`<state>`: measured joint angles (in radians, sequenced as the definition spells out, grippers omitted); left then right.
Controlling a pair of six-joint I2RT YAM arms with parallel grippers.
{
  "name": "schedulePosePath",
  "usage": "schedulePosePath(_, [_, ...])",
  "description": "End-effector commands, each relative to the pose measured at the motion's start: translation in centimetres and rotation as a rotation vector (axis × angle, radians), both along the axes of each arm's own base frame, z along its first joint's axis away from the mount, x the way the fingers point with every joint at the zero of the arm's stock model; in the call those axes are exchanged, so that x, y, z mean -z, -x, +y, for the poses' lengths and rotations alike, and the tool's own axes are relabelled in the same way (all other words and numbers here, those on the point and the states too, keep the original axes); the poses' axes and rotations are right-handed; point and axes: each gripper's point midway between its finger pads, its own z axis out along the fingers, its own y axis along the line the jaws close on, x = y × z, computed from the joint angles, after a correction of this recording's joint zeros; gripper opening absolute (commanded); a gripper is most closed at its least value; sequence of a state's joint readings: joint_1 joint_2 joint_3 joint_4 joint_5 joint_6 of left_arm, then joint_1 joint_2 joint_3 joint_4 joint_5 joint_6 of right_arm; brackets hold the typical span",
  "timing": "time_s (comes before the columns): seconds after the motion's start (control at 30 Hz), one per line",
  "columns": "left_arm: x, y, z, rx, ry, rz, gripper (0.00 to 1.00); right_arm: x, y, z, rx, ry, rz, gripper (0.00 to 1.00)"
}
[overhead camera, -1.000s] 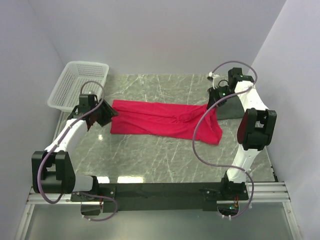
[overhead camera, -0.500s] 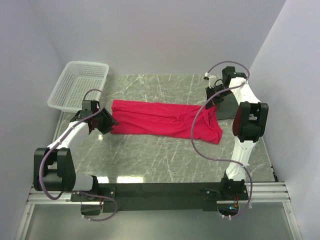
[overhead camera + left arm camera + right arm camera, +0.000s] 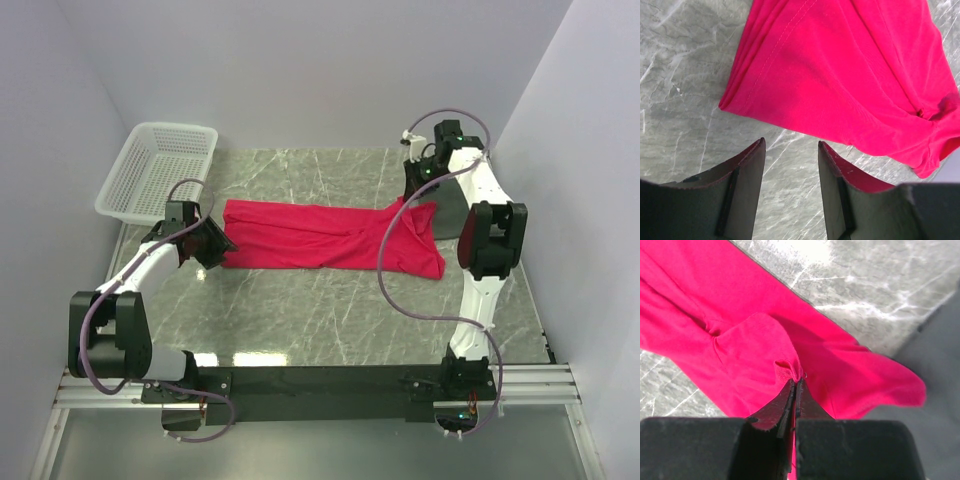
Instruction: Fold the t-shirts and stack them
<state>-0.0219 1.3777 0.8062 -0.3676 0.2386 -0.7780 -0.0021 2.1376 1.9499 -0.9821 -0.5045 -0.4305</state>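
One crimson t-shirt [image 3: 310, 235] lies stretched out left to right across the middle of the marble table. My left gripper [image 3: 218, 243] sits low at its left end. In the left wrist view the t-shirt [image 3: 850, 75] fills the top, and the left gripper [image 3: 790, 142] is open over bare marble just short of the hem. My right gripper [image 3: 414, 197] is at the shirt's far right corner. In the right wrist view the right gripper [image 3: 796, 381] is shut on a pinched fold of the t-shirt [image 3: 740, 315], lifting it a little.
A white mesh basket [image 3: 160, 165] stands at the back left corner. A dark grey block [image 3: 452, 215] sits by the right arm at the right wall. The right arm's purple cable [image 3: 385, 255] hangs over the shirt's right end.
The right gripper has moved toward the back with the shirt's right corner in it. The left gripper has come down to the shirt's left edge and narrowed slightly.
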Motion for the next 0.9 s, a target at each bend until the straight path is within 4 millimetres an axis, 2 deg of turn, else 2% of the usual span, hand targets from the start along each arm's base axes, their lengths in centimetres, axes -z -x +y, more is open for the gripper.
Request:
schedulePosePath(0.0, [-0.5,-0.8,0.3,0.011,-0.02,-0.032,0.51,0.6,-1.6,0.7,0.02,0.027,-0.018,0.0])
schedulePosePath(0.3, [-0.6,-1.2,0.3,0.016,-0.025,-0.032,0.51,1.9,-2.4,-0.5,0.057,0.106,-0.024,0.0])
schedulePosePath(0.5, [-0.6,-1.3,0.3,0.02,-0.028,-0.032,0.51,2.3,-2.0,-1.0,0.05,0.138,-0.019,0.01])
schedulePosePath(0.6, [-0.6,-1.4,0.3,0.024,-0.027,-0.034,0.51,2.5,-1.6,-1.4,0.047,0.156,-0.011,0.09])
schedulePosePath(0.67, [-0.8,-1.5,0.3,0.026,-0.029,-0.038,0.51,2.5,-1.4,-1.9,0.054,0.178,-0.011,0.24])
schedulePosePath(0.73, [-1.1,-1.7,0.3,0.028,-0.034,-0.045,0.51,1.4,-1.7,-2.7,0.076,0.208,-0.051,0.31])
schedulePosePath(0.77, [-1.3,-1.8,0.5,0.026,-0.044,-0.054,0.52,0.8,-1.9,-3.1,0.087,0.212,-0.073,0.39])
schedulePosePath(0.8, [-1.6,-1.8,0.5,0.027,-0.047,-0.062,0.52,-0.8,-1.8,-3.7,0.104,0.215,-0.112,0.42])
schedulePosePath(0.87, [-2.3,-2.0,0.6,0.031,-0.056,-0.086,0.52,-2.4,-1.9,-3.7,0.099,0.211,-0.164,0.45])
